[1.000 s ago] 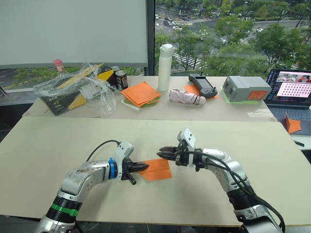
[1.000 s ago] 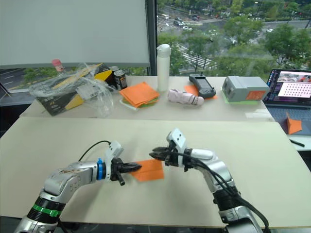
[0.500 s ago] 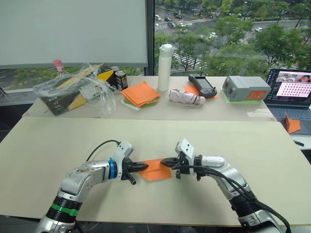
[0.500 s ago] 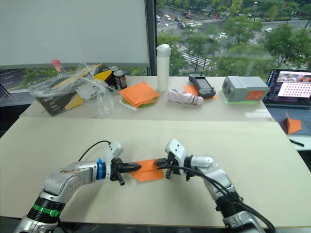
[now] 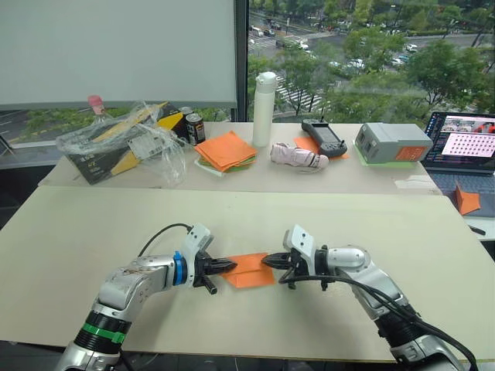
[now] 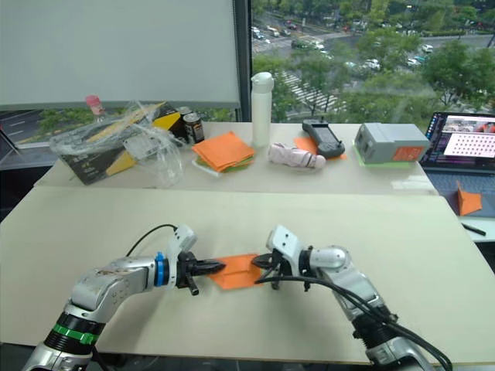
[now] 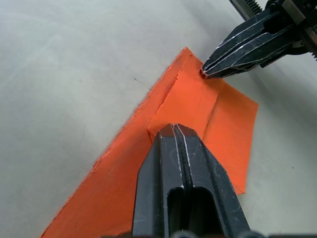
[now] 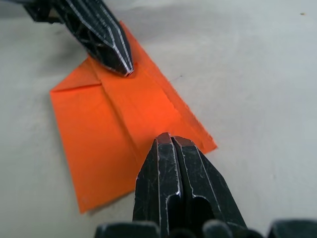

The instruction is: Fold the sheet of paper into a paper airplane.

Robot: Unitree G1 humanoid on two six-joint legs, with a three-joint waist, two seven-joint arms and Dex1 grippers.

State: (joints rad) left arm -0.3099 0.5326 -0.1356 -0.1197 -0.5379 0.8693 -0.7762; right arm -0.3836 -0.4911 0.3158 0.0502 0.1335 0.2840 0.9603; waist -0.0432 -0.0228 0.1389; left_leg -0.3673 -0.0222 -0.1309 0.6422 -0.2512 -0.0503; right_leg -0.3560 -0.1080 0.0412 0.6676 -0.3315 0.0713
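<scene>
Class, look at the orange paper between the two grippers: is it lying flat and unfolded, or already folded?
Folded: the orange paper shows creases and an overlapping flap.

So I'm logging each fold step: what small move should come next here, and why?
Probably slide the right pincer along the folded flap to sharpen its crease. Both shut pincers press on the sheet of paper from opposite ends, the left pincer pinning it, and the flap's edge looks soft.

Bright plain orange sheet of paper [image 5: 249, 269] on a pale beige table [image 5: 93, 224]; both grippers' fingers [image 7: 184, 168] are black
</scene>
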